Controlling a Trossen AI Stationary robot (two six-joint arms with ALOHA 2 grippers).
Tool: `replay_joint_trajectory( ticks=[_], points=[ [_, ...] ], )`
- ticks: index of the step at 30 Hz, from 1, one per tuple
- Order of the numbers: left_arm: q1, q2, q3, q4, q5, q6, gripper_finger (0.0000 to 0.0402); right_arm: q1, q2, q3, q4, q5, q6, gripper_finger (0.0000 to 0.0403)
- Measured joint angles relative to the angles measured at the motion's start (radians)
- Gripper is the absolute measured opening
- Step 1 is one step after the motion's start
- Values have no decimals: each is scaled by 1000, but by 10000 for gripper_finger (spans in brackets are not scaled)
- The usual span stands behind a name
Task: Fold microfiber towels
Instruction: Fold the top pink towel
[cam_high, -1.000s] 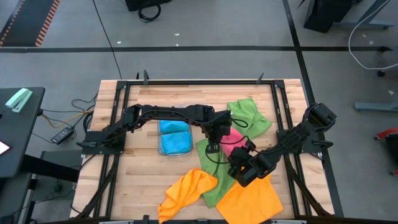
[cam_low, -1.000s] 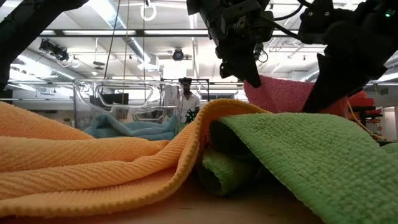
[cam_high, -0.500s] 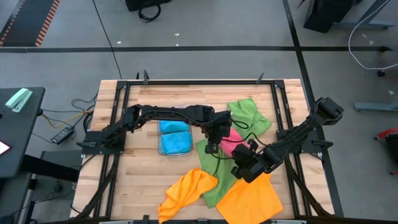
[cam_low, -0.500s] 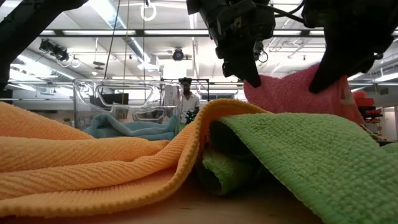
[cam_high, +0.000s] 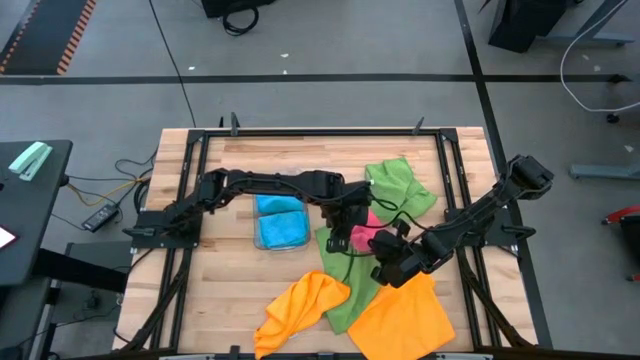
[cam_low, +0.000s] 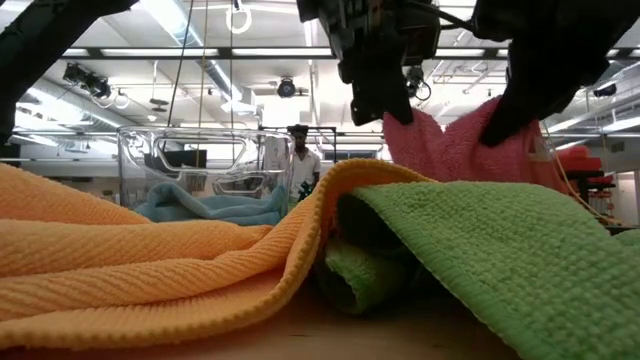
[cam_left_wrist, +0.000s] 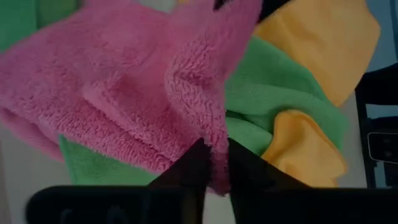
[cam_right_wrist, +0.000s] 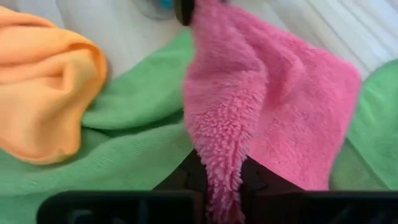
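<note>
High view: only the blue towel looks folded so far; green towels (cam_high: 400, 185) and orange towels (cam_high: 400, 322) lie loose from 1 to 6 o'clock on the surface (cam_high: 220, 300), the blue towel (cam_high: 280, 222) sits in the clear tray (cam_high: 282, 243)

Low view: the pink towel (cam_low: 450, 145) hangs lifted between both arms

Wrist views: the left hand (cam_left_wrist: 214, 163) and the right hand (cam_right_wrist: 221, 171) each pinch narrowly on a pink edge

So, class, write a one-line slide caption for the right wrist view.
Right tool shut on the pink towel, lifted over green towel and orange towel.
</note>
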Motion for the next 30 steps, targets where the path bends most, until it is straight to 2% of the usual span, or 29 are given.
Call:
replay_joint_trajectory(
  ticks=[9, 14, 16, 21, 30],
  points=[
    [33, -48, 1, -24, -3, -25, 198, 13, -9, 1, 84, -50, -28, 40],
    [59, -77, 2, -39, -56, 6, 245, 30, -36, 3, 54, -36, -9, 40],
    [72, -78, 1, -37, -89, 8, 250, 30, -50, 3, 29, -8, 20, 40],
    [113, -83, 1, -31, -98, 1, 237, 29, -85, -29, 51, 43, 33, 40],
    [143, -83, 1, -33, -97, -45, 197, 29, -110, -193, 306, 45, 118, 39]
  ],
)
